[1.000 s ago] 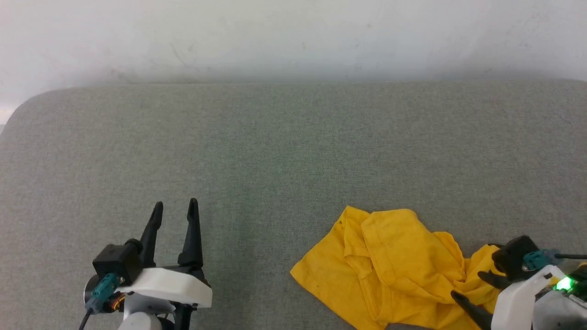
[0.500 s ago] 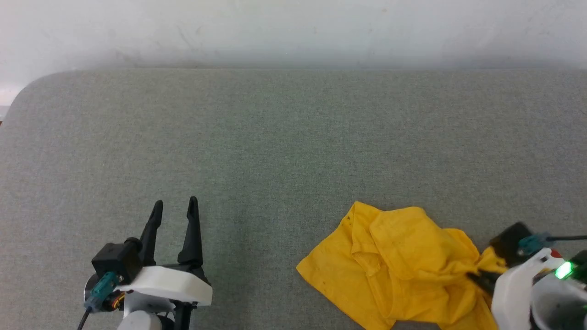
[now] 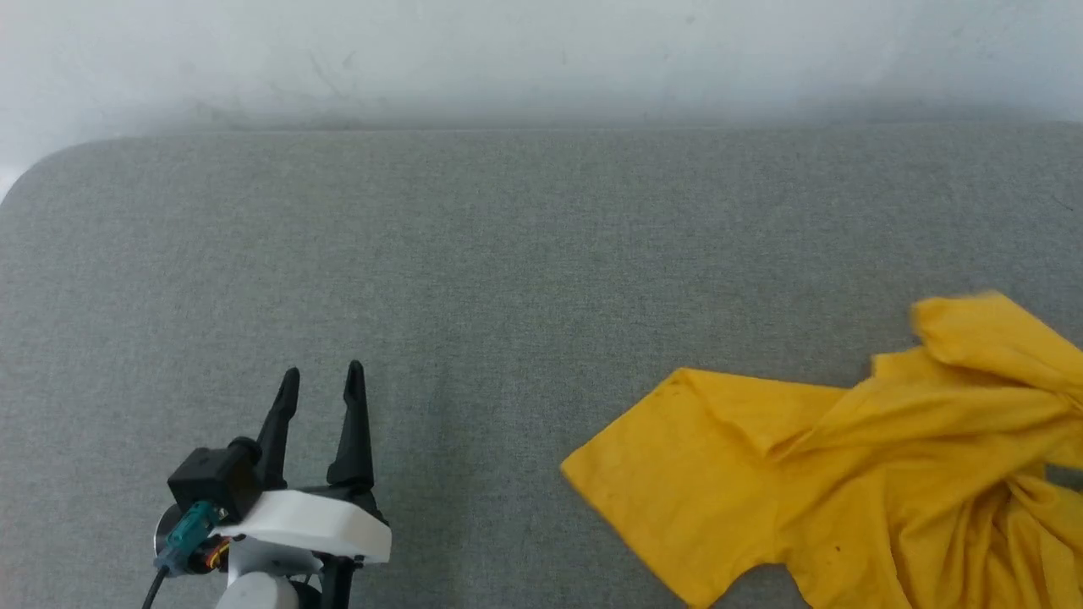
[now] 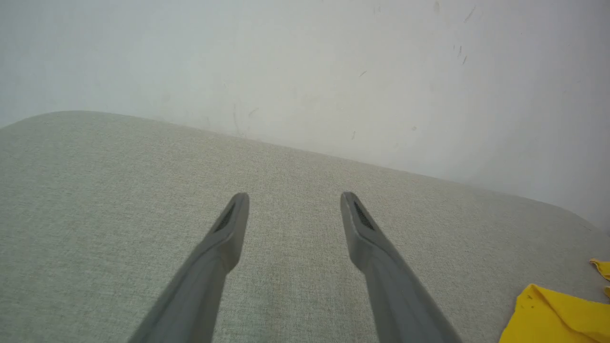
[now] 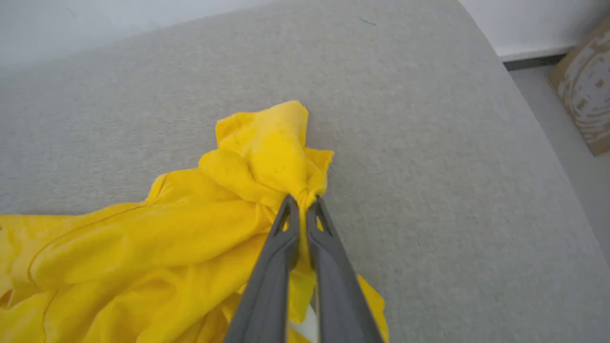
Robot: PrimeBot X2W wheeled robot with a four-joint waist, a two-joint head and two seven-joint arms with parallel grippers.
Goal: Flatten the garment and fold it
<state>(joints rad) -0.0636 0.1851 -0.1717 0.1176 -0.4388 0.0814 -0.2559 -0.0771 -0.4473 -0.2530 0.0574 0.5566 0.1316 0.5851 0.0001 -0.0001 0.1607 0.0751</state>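
The shirt (image 3: 846,482) lies lower right on the grey pad (image 3: 508,254), long axis left-to-right (bunched a second ago, now drawn out rightward). The right claw (image 5: 301,206) pinches its cloth; the left claw (image 3: 323,382) stands spread.

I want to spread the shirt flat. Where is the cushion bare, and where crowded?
Bare: the whole stretch of cushion between the wall and the open left gripper, plus the gap between that gripper and the shirt. Crowded: the near right, where the shirt lies bunched with the right gripper shut on a fold.
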